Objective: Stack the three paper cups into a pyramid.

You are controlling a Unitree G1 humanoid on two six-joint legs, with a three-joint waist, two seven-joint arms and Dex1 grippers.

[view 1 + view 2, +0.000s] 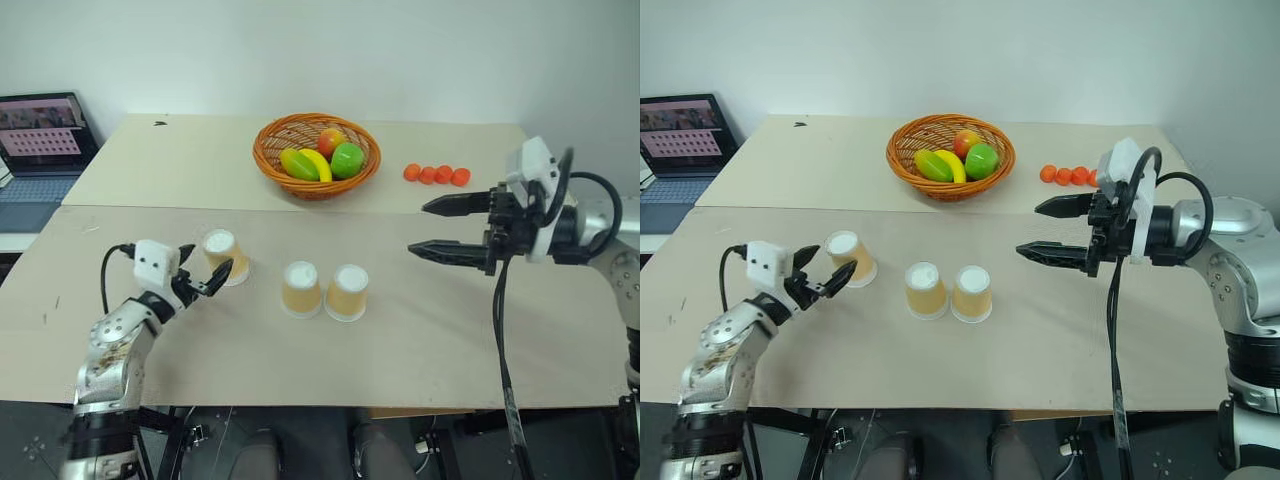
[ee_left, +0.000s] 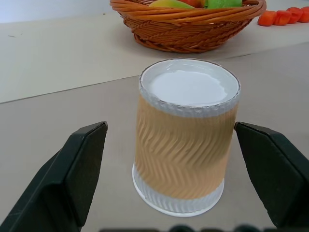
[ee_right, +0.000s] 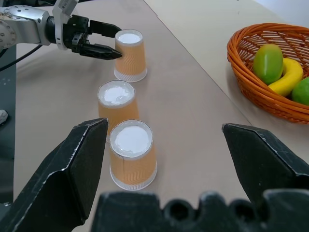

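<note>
Tan cup (image 2: 186,140) stands untouched between open left pincer (image 2: 186,159) fingers.

- The three paper cups (image 2: 186,140) have matt tan sides embossed with a wavy zigzag ridge, and white ribbed bands at rim and base.
- The basket (image 1: 317,153) is woven orange-brown wicker with a slight sheen.
- The fruit (image 1: 347,159) looks like glossy, smooth plastic.
- The bench (image 1: 420,350) is matt, beige and smooth.
- The left claw's fingers (image 2: 82,164) are matt black plastic.
</note>
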